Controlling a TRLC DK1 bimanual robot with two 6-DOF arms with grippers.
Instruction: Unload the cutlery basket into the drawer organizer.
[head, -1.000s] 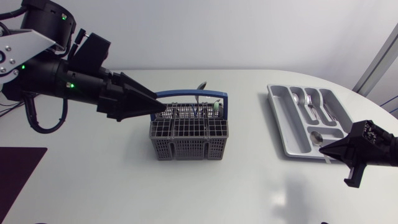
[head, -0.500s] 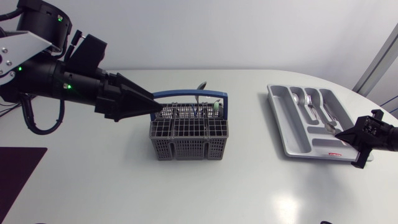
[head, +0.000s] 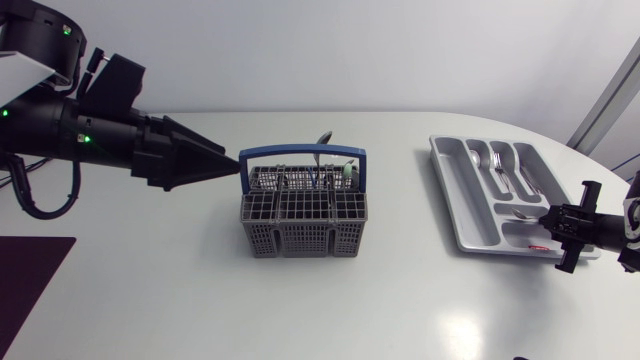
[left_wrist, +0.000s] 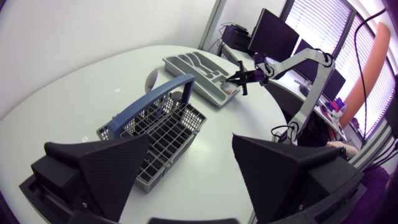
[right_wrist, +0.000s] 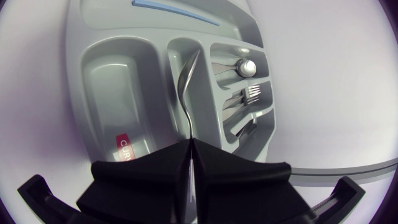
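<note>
Grey plastic lattice forms the basket (head: 303, 222), a boxy crate of small square cells with a curved blue handle (head: 303, 153) arching over it. It stands upright near the middle of the smooth white counter (head: 400, 300). A few metal cutlery pieces (head: 322, 170) stand on end in its rear cells, under the handle; which kinds they are I cannot tell.

Well to the basket's right lies the drawer tray (head: 470, 200), moulded from glossy grey plastic with rounded walls and scooped compartments. The right claw (right_wrist: 189, 146), matte black and wedge-shaped, is closed on the thin handle of a shiny steel spoon (right_wrist: 185, 78), both fingers pressed against it. The spoon's bowl hangs over the long narrow compartment in the tray's middle; whether it touches the floor there I cannot tell. The broad compartment on one side carries a red label (right_wrist: 127, 146). The smaller compartments on the other side hold a loose spoon (right_wrist: 239, 65) lying flat and forks (right_wrist: 249, 93) nested together.

The left claw (left_wrist: 191, 138), textured black, is spread wide open with the basket ahead of it. From above, its tip sits just beside the left end of the blue handle.
</note>
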